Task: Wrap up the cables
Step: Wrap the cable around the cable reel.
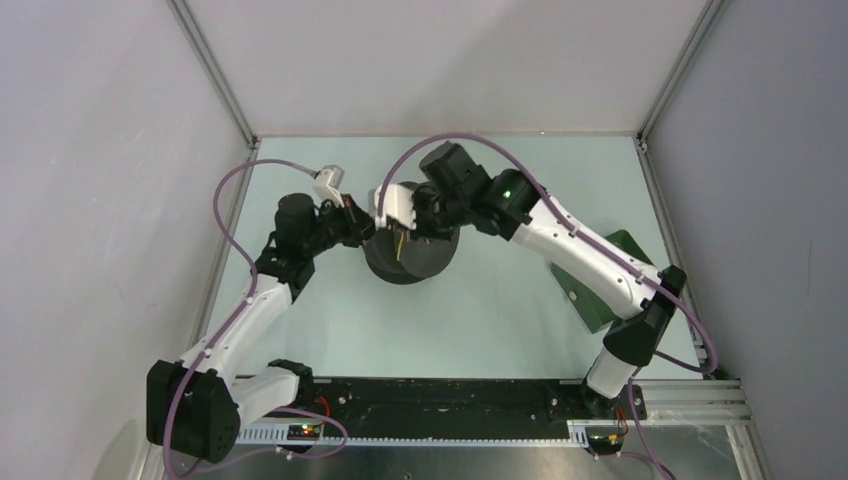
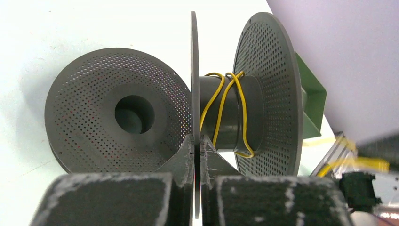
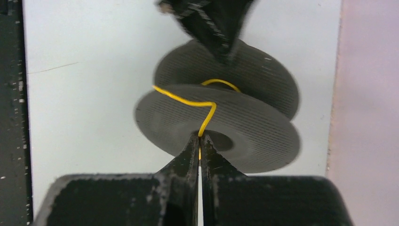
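Your left hand (image 2: pixel 197 141) is clenched on the spool (image 2: pixel 275 94), both fingers pinching the thin near flange edge-on at its 6 o'clock rim; your right hand (image 3: pixel 200 139) is clenched too, grasping the yellow cable (image 3: pixel 186 100), which runs straight in between the fingertips; from that grip the cable climbs toward 12 o'clock, bends across the face of the flange toward 10 o'clock and slips over the rim into the gap between the two flanges; on the left wrist view you can see about three yellow turns lying loosely round the dark core, crossing one another near the top; overhead, the spool stands near the middle of the bench (image 1: pixel 480 320), your left hand meeting it from 10 o'clock, your right from 12 o'clock with its arm sweeping in from 2 o'clock; a second spool (image 2: pixel 94 99), perforated like the first, lies just beyond at 9 o'clock in the left wrist view, whether touching I cannot tell; a green piece (image 2: pixel 313 96) peeks out behind the far flange at 3 o'clock.
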